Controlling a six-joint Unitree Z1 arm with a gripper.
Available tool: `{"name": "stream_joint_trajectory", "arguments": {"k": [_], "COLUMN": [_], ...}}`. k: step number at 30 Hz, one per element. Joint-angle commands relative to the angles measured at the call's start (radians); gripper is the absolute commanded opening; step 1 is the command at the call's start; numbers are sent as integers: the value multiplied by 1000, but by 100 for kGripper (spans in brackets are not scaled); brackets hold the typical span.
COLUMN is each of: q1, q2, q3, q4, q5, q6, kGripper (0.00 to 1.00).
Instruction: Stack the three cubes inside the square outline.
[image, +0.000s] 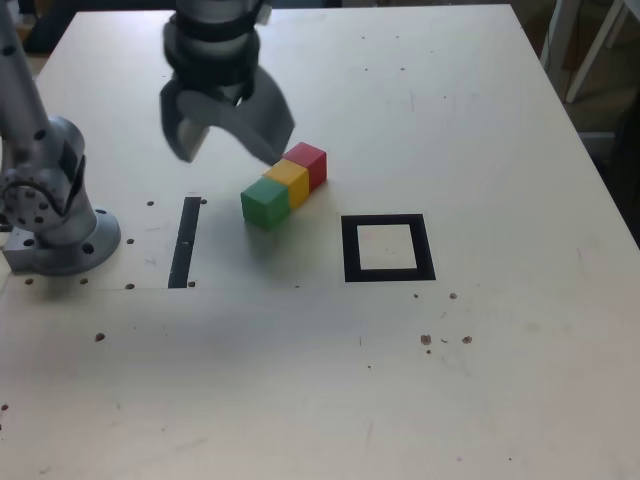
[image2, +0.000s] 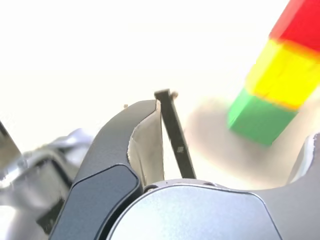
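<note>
Pale, matte tabletop (image: 480, 380), cream-coloured, flecked with small dark specks and a few screw holes.

At the exterior view's left: the arm's base (image: 55, 235), rounded grey cast metal, bolted down on a round flange. Just to its right a straight narrow black strip (image: 184, 242) lies flat on the surface.

Above the strip hangs the gripper (image: 225, 135), dark grey smooth plastic under a black-banded wrist. It points downward and sits clear of the table. Its two curved fingers are spread wide apart with nothing between them. The wrist view confirms this: one finger (image2: 127, 150) shows a pale inner pad, and the other is only a sliver at the frame's edge.

Next right: three cubes in a touching diagonal row, flat on the table. Green cube (image: 265, 203) is nearest the camera, yellow cube (image: 289, 183) in the middle, red cube (image: 308, 163) farthest. All are matte with crisp edges. The row lies just beside the gripper's nearer finger, not touching it.

Further right: the square outline (image: 348, 250), a thick black frame with a pale centre. It lies apart from the cubes.
</note>
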Motion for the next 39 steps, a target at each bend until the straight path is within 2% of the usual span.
{"name": "stream_joint_trajectory", "arguments": {"k": [1, 10, 17, 24, 39], "q1": [20, 89, 151, 202, 206], "q2": [13, 121, 205, 262, 321], "q3": [-29, -136, -171, -177, -144], "q4": [0, -18, -78, -125, -206], "q5": [19, 59, 63, 64, 68], "q6": [43, 211, 277, 314, 321], "kGripper": [97, 95, 93, 90, 77]}}
